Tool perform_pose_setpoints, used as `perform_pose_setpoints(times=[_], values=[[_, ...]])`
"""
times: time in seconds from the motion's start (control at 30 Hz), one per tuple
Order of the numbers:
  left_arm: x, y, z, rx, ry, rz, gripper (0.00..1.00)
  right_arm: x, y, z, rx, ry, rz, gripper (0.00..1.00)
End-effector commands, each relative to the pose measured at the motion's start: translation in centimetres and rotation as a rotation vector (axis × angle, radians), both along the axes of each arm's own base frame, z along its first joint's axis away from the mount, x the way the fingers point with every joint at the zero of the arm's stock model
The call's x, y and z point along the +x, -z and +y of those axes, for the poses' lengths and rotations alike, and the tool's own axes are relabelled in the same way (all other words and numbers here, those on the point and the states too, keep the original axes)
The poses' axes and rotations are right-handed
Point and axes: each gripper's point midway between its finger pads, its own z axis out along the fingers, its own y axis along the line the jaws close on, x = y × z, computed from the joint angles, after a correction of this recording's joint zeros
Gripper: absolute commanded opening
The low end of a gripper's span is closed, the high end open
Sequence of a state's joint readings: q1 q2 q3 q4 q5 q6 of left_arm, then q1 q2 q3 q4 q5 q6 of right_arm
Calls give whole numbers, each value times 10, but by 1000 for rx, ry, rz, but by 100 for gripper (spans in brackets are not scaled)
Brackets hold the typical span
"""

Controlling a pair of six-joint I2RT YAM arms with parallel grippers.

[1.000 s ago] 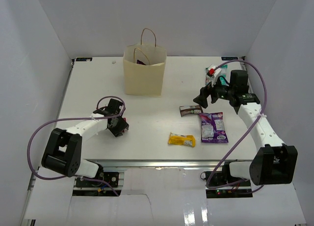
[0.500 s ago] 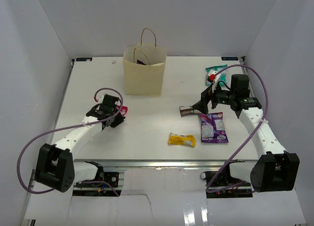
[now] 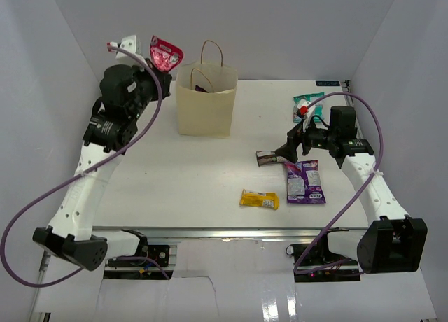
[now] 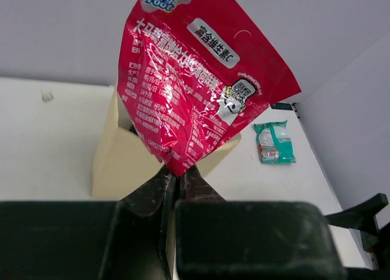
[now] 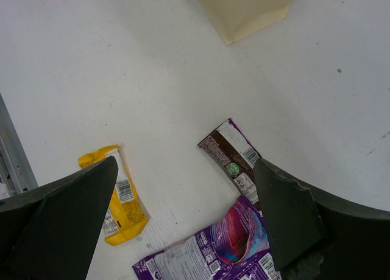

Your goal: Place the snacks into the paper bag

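My left gripper (image 3: 152, 51) is raised high, shut on the corner of a red snack pouch (image 3: 165, 54), just left of the top of the beige paper bag (image 3: 205, 105). In the left wrist view the red pouch (image 4: 195, 79) hangs above the bag's open mouth (image 4: 125, 155). My right gripper (image 3: 290, 144) is open, hovering over the brown bar (image 3: 271, 156) and the purple pouch (image 3: 304, 181). The right wrist view shows the brown bar (image 5: 234, 161), purple pouch (image 5: 210, 252) and yellow bar (image 5: 119, 201) between the open jaws. A yellow bar (image 3: 259, 199) lies on the table.
A teal pouch (image 3: 309, 99) lies at the back right; the teal pouch also shows in the left wrist view (image 4: 275, 142). White walls close in the table on three sides. A dark item sits inside the bag.
My left arm has lifted the red pouch from the table at the left up and back to beside the bag's top. The right gripper has barely moved in the last half second.
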State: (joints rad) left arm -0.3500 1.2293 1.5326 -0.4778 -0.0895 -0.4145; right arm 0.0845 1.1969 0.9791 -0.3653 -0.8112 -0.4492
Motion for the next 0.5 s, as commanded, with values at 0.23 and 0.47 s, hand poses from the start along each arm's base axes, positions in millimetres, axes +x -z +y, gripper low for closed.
perform_pose_setpoints(times=[0.23, 0.47], values=[[108, -30, -41, 78, 193, -62, 0, -11, -8, -4, -11, -1, -31, 98], [140, -24, -52, 26, 238, -47, 0, -15, -4, -4, -13, -1, -17, 97]])
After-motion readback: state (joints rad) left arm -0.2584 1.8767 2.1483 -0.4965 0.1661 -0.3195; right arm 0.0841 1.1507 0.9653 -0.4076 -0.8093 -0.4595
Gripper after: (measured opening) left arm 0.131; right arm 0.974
